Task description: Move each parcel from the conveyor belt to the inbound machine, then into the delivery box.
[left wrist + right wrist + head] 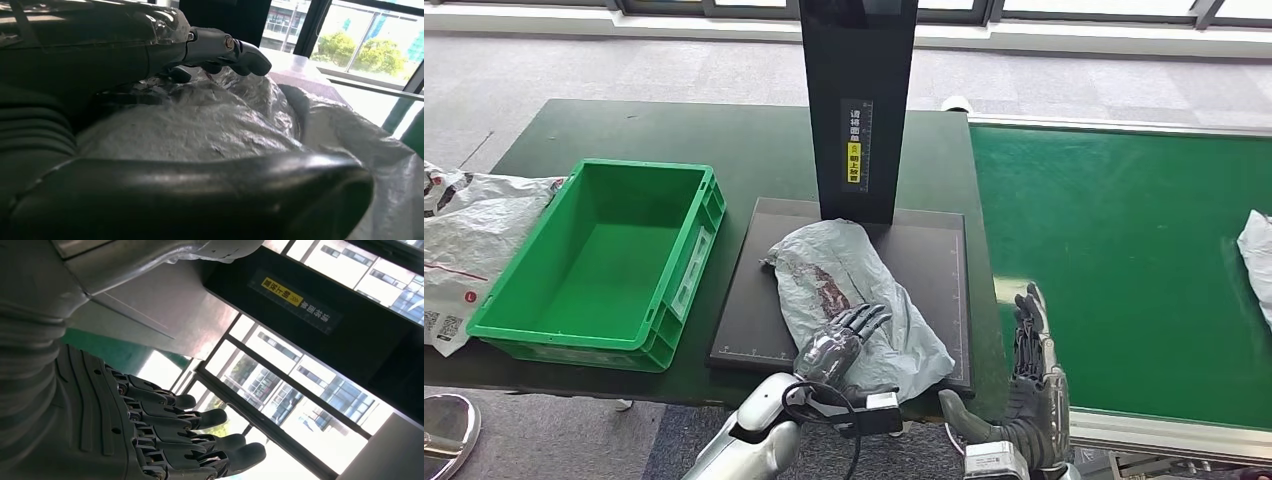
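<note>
Table point(754, 140): dark green top; the scanner plate, crate and loose bags are carried on it.
Conveyor belt point(1114, 270): bright green, set along the right of the table; a white parcel point(1256, 262) is seen on it at the far right edge, cut off by the frame.
Inbound machine point(860, 105): black upright column with a yellow-and-white label, standing at the back edge of a flat black scanner plate point(934, 255).
Delivery box point(599, 265): green plastic crate, set left of the plate, just beside it; nothing is seen inside.
Bags at left point(469, 250): white printed mailers, lying against the crate's left side, partly off the table edge.
Grey parcel point(854, 300): crumpled grey poly bag with a dark reddish patch, laid on the plate in front of the column; its near corner reaches the plate's front edge.
Left hand point(839, 338): laid on the near part of the grey parcel, fingers point(240, 50) extended over the wrinkled film, thumb alongside below it in the wrist view; whether the bag is actually gripped cannot be told.
Right hand point(1031, 375): held upright between the table and the belt, fingers point(200, 417) apart and slightly curled, nothing held.
</note>
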You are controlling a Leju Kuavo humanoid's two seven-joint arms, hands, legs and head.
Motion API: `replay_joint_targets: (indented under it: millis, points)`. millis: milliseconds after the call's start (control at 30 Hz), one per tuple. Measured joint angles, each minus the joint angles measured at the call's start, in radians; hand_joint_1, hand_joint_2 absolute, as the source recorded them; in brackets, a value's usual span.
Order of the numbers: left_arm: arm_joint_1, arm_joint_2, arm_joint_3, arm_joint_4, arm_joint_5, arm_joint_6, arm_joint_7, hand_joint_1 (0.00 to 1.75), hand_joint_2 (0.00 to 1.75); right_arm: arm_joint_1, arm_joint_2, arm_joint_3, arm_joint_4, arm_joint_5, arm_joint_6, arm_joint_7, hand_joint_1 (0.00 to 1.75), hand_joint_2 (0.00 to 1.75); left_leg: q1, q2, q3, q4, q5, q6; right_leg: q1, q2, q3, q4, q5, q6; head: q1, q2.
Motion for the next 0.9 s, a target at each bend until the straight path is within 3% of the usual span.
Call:
replay_joint_targets:
  millis: [133,267,533,567,667,700,900]
  points:
    - [-0.008,-0.002,-0.003,0.027,-0.004,0.0,0.001,0.0,0.0,0.0,0.002,-0.001,0.0,0.0,0.002,-0.002,0.0,1.75,0.0,0.0,0.0,0.0,0.0,0.0,0.0,0.0,0.0,0.0,0.0,0.0,0.0,0.0]
    - [-0.018,-0.004,-0.004,0.051,-0.011,-0.011,0.001,0.0,1.75,0.0,0.002,-0.002,0.0,0.0,0.002,-0.002,0.0,1.75,0.0,0.0,0.0,0.0,0.0,0.0,0.0,0.0,0.0,0.0,0.0,0.0,0.0,0.0]
    - [-0.055,-0.009,-0.02,0.134,-0.067,0.0,0.036,0.03,1.75,0.0,0.008,-0.004,0.0,0.013,0.005,-0.002,0.0,1.75,0.0,0.0,0.001,0.0,0.0,0.0,0.0,0.0,0.001,0.0,0.0,0.0,0.0,0.0]
    - [-0.058,-0.01,-0.021,0.142,-0.075,0.01,0.041,0.3,1.75,0.0,0.008,-0.004,0.0,0.014,0.005,-0.002,0.0,1.75,0.0,0.0,0.001,0.0,0.0,0.0,0.0,0.0,0.001,0.0,0.0,0.0,0.0,0.0]
    - [-0.06,-0.012,-0.026,0.157,-0.103,0.06,0.06,1.58,1.75,0.001,0.008,-0.004,0.0,0.014,0.005,-0.003,0.0,1.75,0.0,0.0,0.001,0.0,0.0,0.0,0.0,0.0,0.002,0.0,0.0,0.0,0.0,0.0]
    - [-0.06,-0.012,-0.026,0.159,-0.112,0.083,0.067,1.75,1.75,0.001,0.008,-0.004,0.0,0.014,0.005,-0.003,0.0,1.75,0.0,0.0,0.001,0.0,0.0,0.0,0.0,0.0,0.002,0.0,0.0,0.0,0.0,0.0]
    - [-0.059,-0.016,-0.026,0.161,-0.141,0.184,0.099,1.75,1.75,0.001,0.014,-0.004,0.0,0.017,0.008,-0.002,0.0,1.75,0.0,0.0,0.001,0.0,0.0,0.0,0.0,0.0,0.002,0.0,0.0,0.0,0.0,0.0]
